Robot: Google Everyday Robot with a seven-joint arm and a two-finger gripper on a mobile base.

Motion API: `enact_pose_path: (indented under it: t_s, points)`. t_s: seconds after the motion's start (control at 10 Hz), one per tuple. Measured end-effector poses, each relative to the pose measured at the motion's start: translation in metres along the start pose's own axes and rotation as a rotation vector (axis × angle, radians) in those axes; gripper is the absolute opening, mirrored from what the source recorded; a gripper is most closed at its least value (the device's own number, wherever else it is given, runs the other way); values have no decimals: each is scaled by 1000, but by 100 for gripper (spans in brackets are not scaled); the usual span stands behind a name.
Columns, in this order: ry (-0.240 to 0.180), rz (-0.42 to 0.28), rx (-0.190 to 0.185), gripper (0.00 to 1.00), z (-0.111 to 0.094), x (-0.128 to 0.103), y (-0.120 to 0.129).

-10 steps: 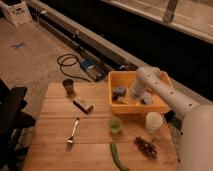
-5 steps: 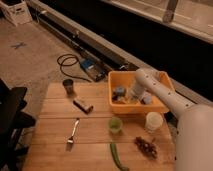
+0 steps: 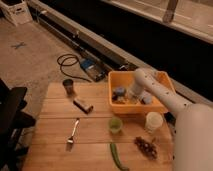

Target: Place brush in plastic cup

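Observation:
The small translucent light-green plastic cup point(image 3: 115, 124) stands upright on the wooden table point(image 3: 55, 150), just in front of the yellow bin point(image 3: 115, 107). My white arm reaches down from the right into that bin, and my gripper point(image 3: 131, 95) is low inside it among several small items, one of them blue-grey point(image 3: 119, 92). I cannot make out the brush; it may be among the items in the bin, partly hidden by my arm.
A taller white cup point(image 3: 153, 121) stands right of the green cup. A dark metal cup point(image 3: 69, 86) is at the back left, with a brown bar point(image 3: 82, 105), a fork point(image 3: 73, 134), a green pod point(image 3: 118, 156) and dark grapes point(image 3: 146, 147) nearby. A black chair point(image 3: 12, 117) is left of the table.
My arm has barely moved in the yellow bin. The things on the table have not moved.

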Motion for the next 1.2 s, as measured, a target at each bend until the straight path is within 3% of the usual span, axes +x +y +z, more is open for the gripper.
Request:
enact_pose_path:
  t_s: [0.2,0.7,1.0,1.2]
  points:
    - [0,3,-5,54,2,1,1]
    - [5,8,-8,2,-5,5,2]
    - [9,6,-3,0,-5,5,4]
    - [1,2,69,0,-15,-4,3]
